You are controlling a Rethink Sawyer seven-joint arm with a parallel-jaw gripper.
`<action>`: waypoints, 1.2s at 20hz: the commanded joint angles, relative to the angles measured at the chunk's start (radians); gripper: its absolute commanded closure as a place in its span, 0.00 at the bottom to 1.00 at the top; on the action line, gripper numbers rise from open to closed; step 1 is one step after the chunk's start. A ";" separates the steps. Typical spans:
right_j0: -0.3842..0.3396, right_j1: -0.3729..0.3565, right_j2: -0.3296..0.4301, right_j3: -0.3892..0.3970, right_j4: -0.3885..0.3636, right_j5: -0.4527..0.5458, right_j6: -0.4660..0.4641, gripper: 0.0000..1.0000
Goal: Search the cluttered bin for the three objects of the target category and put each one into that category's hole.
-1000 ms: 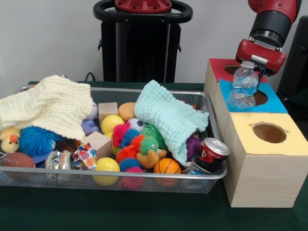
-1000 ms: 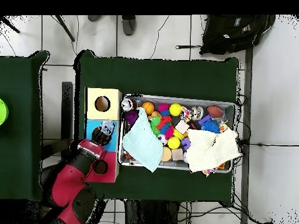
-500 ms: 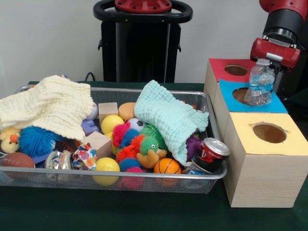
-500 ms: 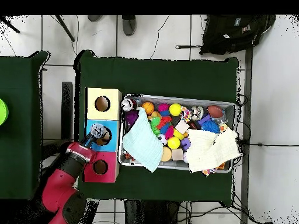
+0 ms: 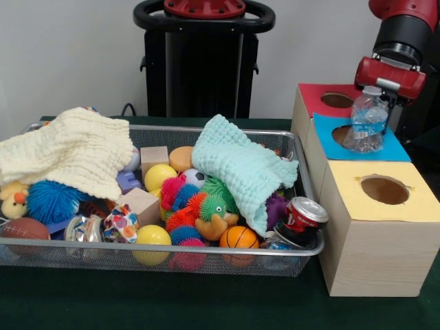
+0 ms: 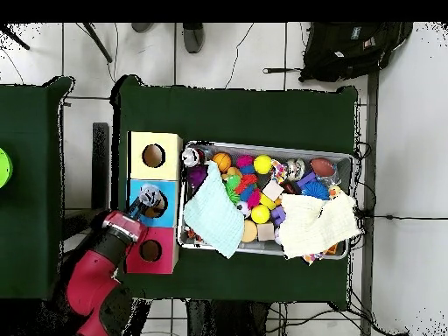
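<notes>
My gripper (image 5: 372, 95) is shut on the body of a clear crinkly plastic bottle (image 5: 366, 127). The bottle hangs upright over the round hole of the blue-topped box (image 5: 396, 148). In the overhead view the bottle (image 6: 147, 194) sits over the blue box's hole (image 6: 157, 207), with the gripper (image 6: 140, 205) at it. The silver wire-mesh bin (image 5: 206, 128) lies left of the boxes, full of toys. Another clear crinkly item (image 5: 83, 227) lies at its front left, between a football and a patterned ball. Any further bottles are hidden.
A red-topped box (image 5: 315, 97) stands behind the blue one, a yellow-topped box (image 5: 412, 203) in front. A cream cloth (image 5: 69, 151) and a mint cloth (image 5: 240, 165) cover parts of the bin. A crushed red can (image 5: 302, 214) leans at its front right corner.
The gripper carried the bottle to the right, over the blue box, then eased slightly back left. The bin's contents have not moved.
</notes>
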 commanded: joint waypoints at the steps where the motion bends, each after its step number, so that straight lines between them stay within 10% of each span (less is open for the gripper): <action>1: -0.083 -0.032 0.217 0.057 -0.066 -0.056 0.199 1.00; 24: -0.171 -0.190 0.327 0.142 -0.156 -0.048 0.187 1.00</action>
